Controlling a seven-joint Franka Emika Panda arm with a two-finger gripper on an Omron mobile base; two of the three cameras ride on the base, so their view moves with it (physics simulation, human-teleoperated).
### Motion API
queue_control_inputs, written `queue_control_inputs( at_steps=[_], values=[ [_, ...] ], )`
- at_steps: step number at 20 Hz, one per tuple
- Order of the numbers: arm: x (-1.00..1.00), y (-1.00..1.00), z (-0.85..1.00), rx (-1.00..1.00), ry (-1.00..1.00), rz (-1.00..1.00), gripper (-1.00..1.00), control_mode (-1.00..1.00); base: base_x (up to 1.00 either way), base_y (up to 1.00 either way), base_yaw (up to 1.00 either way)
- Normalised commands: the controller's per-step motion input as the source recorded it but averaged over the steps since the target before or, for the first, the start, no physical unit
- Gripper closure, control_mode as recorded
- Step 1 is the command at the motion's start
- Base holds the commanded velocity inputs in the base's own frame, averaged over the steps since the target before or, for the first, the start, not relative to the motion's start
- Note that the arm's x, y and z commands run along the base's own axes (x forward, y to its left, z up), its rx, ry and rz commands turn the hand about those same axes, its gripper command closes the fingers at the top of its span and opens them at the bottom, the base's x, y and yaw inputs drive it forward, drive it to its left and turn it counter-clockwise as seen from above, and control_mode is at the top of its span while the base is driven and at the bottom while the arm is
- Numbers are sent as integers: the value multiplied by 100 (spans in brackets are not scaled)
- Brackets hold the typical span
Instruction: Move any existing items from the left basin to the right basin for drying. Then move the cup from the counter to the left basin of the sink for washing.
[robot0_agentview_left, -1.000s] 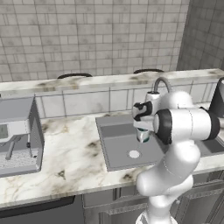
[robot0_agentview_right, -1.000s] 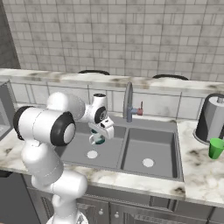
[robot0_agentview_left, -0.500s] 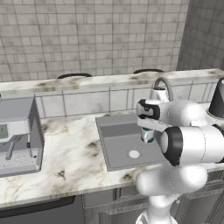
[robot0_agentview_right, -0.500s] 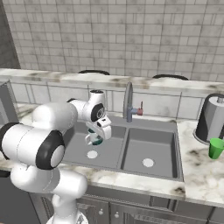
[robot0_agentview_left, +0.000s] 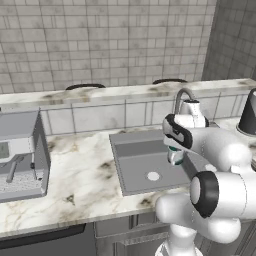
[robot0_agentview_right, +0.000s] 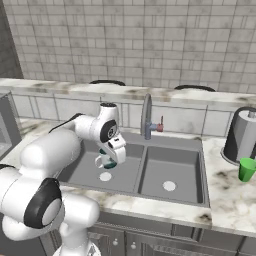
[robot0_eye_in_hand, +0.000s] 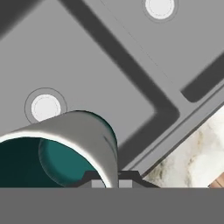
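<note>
One small teal cup (robot0_agentview_right: 106, 160) is what your gripper (robot0_agentview_right: 111, 156) has pinched right now, jaws closed down on its rim, and it hangs in the air over the left basin (robot0_agentview_right: 85, 167) of the grey sink (robot0_agentview_right: 200, 172). From the right base camera you can see the cup tilted, sitting just above the pale drain (robot0_agentview_right: 105, 176) without touching the basin floor. From the left base camera it's mostly in view, you catch its pale side and a bit of teal (robot0_agentview_left: 173, 149) below the hand.

Looking down through the hand camera, the cup (robot0_eye_in_hand: 65, 153) fills the lower left, pale outside and dark teal inside, with one finger (robot0_eye_in_hand: 98, 179) on the wall at the rim. The left drain (robot0_eye_in_hand: 45, 107) sits just past the cup's edge, and the right basin (robot0_eye_in_hand: 183, 39) is beyond the divider with its own drain (robot0_eye_in_hand: 159, 7) up top.

You've also got a bright green cup (robot0_agentview_right: 246, 169) out on the marble counter (robot0_agentview_right: 232, 195), far right, next to a tall grey canister (robot0_agentview_right: 242, 135). The tap (robot0_agentview_right: 146, 116) stands behind the divider.
</note>
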Motion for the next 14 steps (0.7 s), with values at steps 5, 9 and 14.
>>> queue_control_inputs(
  at_steps=[5,9,14],
  values=[
    [-2,-41,17,0,0,-6,100,-100,0,0,0],
    [0,-53,13,0,0,-4,100,-100,0,0,0],
    [0,-54,9,0,0,-4,100,-100,0,0,0]
  ],
)
